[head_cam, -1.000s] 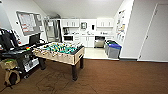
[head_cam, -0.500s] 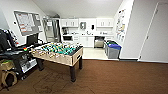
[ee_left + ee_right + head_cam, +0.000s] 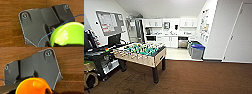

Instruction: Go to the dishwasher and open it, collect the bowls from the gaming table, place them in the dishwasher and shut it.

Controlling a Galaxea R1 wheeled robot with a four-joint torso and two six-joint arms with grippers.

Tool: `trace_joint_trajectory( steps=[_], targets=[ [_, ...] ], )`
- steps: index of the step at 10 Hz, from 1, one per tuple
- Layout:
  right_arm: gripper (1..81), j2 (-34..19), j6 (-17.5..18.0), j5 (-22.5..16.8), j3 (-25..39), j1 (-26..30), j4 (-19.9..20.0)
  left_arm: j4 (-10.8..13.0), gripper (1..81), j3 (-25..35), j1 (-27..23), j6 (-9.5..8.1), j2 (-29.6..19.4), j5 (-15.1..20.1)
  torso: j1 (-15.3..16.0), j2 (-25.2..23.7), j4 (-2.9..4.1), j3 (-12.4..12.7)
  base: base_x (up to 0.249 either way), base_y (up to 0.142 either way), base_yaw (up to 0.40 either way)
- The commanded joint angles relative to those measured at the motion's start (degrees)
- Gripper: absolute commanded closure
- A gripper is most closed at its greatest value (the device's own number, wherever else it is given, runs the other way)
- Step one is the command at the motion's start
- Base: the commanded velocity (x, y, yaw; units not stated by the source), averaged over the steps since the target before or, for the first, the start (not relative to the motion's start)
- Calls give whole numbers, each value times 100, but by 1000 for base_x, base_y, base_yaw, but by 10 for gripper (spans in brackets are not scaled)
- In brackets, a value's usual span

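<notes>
A lime-green bowl (image 3: pixel 70 33) shows large in the left wrist view over wood-look floor, with my left gripper (image 3: pixel 65 44) shut on its rim. An orange bowl (image 3: pixel 33 87) shows close up in the right wrist view, held in my right gripper (image 3: pixel 46 91). The dishwasher (image 3: pixel 183 42), with a silver front, sits closed under the counter at the far end of the kitchenette, several metres ahead. The gaming table is in view ahead on the left.
A table-football table (image 3: pixel 142 53) stands ahead on the left on brown carpet. A dark cart with a monitor (image 3: pixel 101 58) is at the far left. Blue-lidded bins (image 3: pixel 197 50) stand by the right wall near the kitchenette. Open carpet stretches ahead on the right.
The whole head picture has shifted only slightly as the camera moved; the table-football table and kitchenette stand as before.
</notes>
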Motion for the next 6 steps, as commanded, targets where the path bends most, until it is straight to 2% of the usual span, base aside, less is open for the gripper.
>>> trace_joint_trajectory(
  steps=[1,4,6],
  targets=[
    [811,-39,-5,-266,-7,313,-51,71,811,24,-282,26,-99,221,0,0,0,0,91,-65,0],
    [811,-39,-5,-266,-7,313,-51,71,811,24,-282,26,-90,221,2,0,0,0,92,-65,0],
    [811,-39,-5,-266,-16,313,-51,71,811,24,-282,26,-81,221,2,0,0,-2,96,0,0]
  ],
)
